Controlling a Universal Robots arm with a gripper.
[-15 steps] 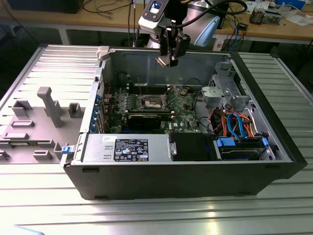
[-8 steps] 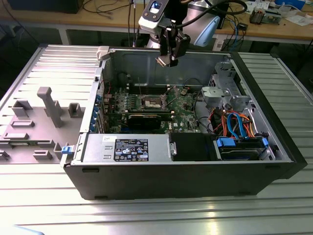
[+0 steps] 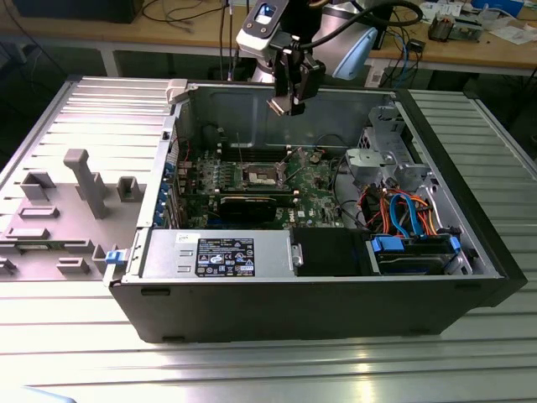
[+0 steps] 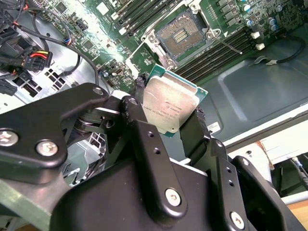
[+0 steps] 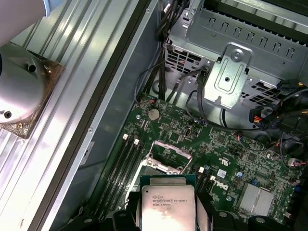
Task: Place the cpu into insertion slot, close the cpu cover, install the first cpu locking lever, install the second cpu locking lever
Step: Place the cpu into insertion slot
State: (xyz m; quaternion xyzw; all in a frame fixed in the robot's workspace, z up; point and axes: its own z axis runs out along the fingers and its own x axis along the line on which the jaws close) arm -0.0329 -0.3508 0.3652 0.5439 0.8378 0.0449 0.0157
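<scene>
Gripper (image 3: 286, 102): clenched on the cpu (image 4: 171, 103), above the open computer case (image 3: 294, 306).
Cpu: pinched by its edges, well apart from the insertion slot (image 4: 180, 33).
Insertion slot: bare, dark centre showing.
Computer case: green board (image 3: 315, 180) inside, power supply (image 3: 218, 254) along the near wall.

The exterior view stands at the near side of the open computer case (image 3: 294, 306), raised, looking down across it to the far workbench (image 3: 75, 35). Both wrist views hang close above the green board (image 5: 216, 144), looking down past the gripper (image 4: 168, 108). They share the clamped cpu (image 4: 171, 103) (image 5: 166, 207) and the insertion slot (image 4: 183, 33) (image 5: 162, 163).
</scene>
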